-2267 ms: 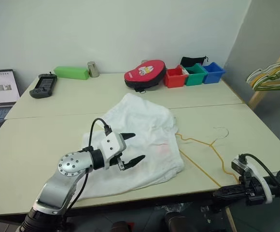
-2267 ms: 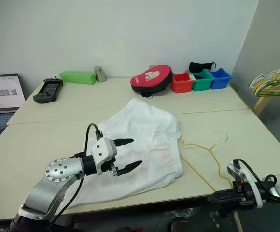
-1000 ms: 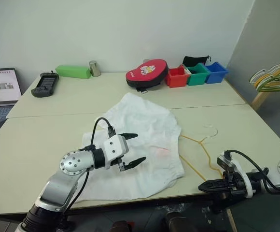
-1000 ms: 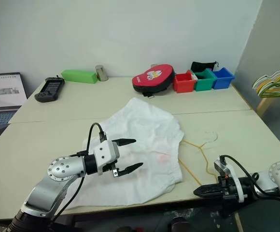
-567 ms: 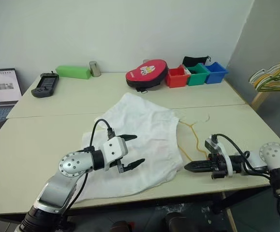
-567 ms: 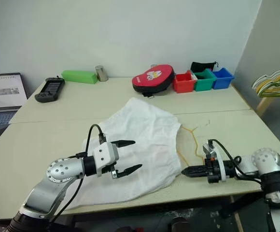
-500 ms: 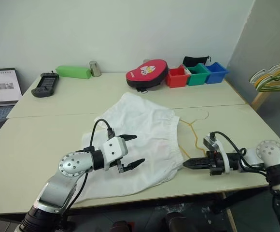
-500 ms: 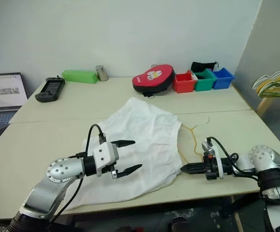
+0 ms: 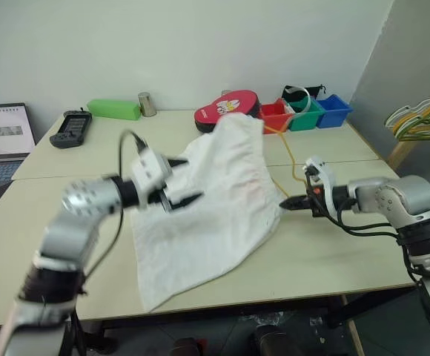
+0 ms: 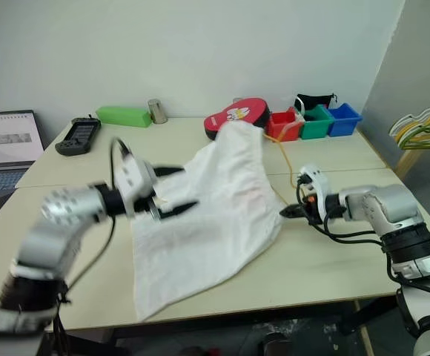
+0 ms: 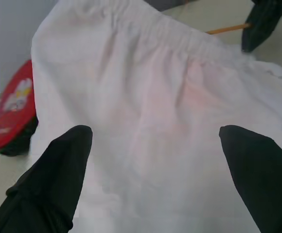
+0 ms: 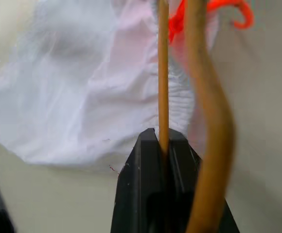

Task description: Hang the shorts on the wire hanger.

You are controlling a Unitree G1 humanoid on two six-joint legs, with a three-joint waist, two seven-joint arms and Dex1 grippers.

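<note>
Since half a second ago both arms have risen, and the shorts (image 9: 215,208) have come partly off the counter (image 9: 333,259): their waistband end now stands lifted toward 12 o'clock, in front of the red case (image 9: 213,107), while the lower end trails on the counter toward 7 o'clock. The right gripper (image 9: 288,202), at 3 o'clock of the shorts, has its fingers (image 12: 153,194) closed on the wire hanger (image 12: 163,73), clamping a straight run of the yellow wire. From there the wire climbs toward the coloured bins (image 9: 304,113) at 1 o'clock. The left gripper (image 9: 178,180) hangs at 9 o'clock of the shorts with its fingers (image 11: 58,179) spread wide, just in front of the white cloth, holding nothing.
</note>
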